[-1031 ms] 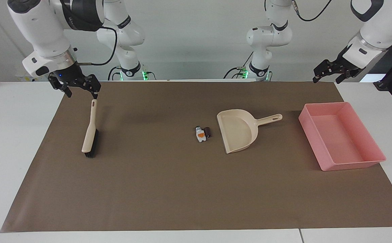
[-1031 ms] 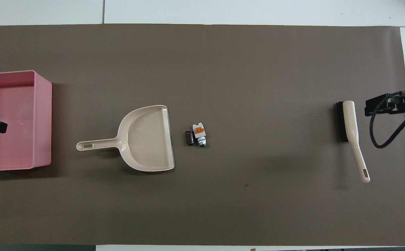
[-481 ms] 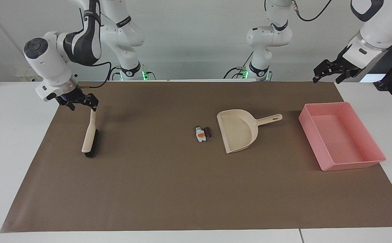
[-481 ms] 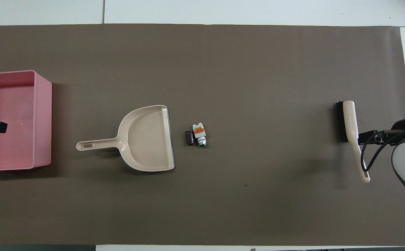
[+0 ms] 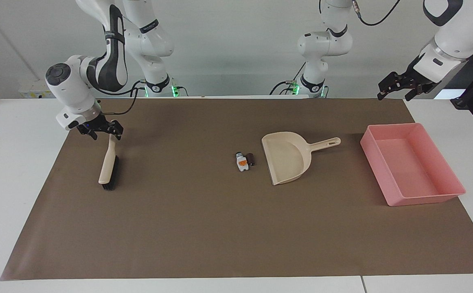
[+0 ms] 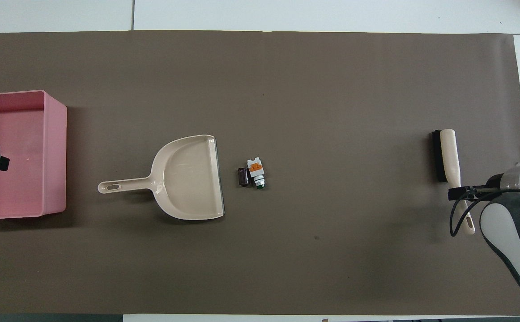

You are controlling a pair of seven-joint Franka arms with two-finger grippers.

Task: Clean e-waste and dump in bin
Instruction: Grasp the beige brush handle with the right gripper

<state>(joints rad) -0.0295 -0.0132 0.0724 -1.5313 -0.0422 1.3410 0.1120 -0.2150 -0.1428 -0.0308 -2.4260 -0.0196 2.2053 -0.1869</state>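
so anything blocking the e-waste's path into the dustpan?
Nothing visible. The e-waste lies on bare mat right beside the dustpan's open lip. The bin sits past the dustpan's handle end.

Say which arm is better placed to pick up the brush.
Right: its open pincer sits over the brush handle. The left pincer waits, open, near the bin.

On the mat point(image 5: 204, 228) the e-waste point(image 5: 244, 160) lies mid-table, just beside the dustpan point(image 5: 287, 159) mouth. The bin point(image 5: 410, 167) sits toward the left arm's end (near the dustpan's handle), the brush point(image 5: 109, 165) well apart toward the right arm's end.
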